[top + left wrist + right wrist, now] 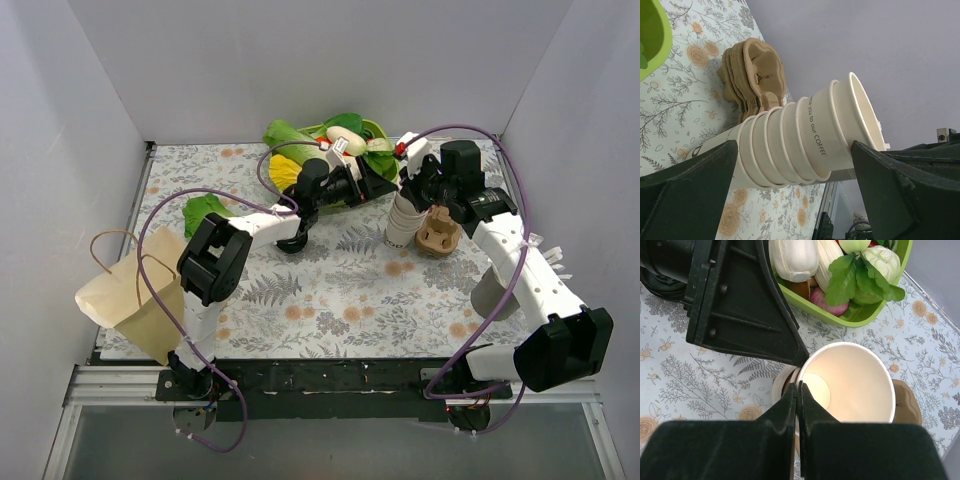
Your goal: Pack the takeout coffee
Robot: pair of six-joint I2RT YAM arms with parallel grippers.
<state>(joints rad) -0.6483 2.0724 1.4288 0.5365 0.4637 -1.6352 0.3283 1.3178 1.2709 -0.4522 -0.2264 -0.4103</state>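
At 8 o'clock on the table [330, 290], the paper bag [125, 300] sits with no cup visible in it. Toward 1 o'clock, the left pincer [795, 150] has its jaws fully apart, straddling the stack of lidless cups [403, 222]. Immediately right, the right pincer [797, 390] is closed together on the rim of the top cup [855, 385], apparently pinching its wall. Brown cup carriers [438, 235] lie at 3 o'clock of the stack. The takeout coffee, a lidded cup, cannot be identified in any view, so its location cannot be told. Judged progress: early. Nothing is packed, and lidding and bagging are both still to do.
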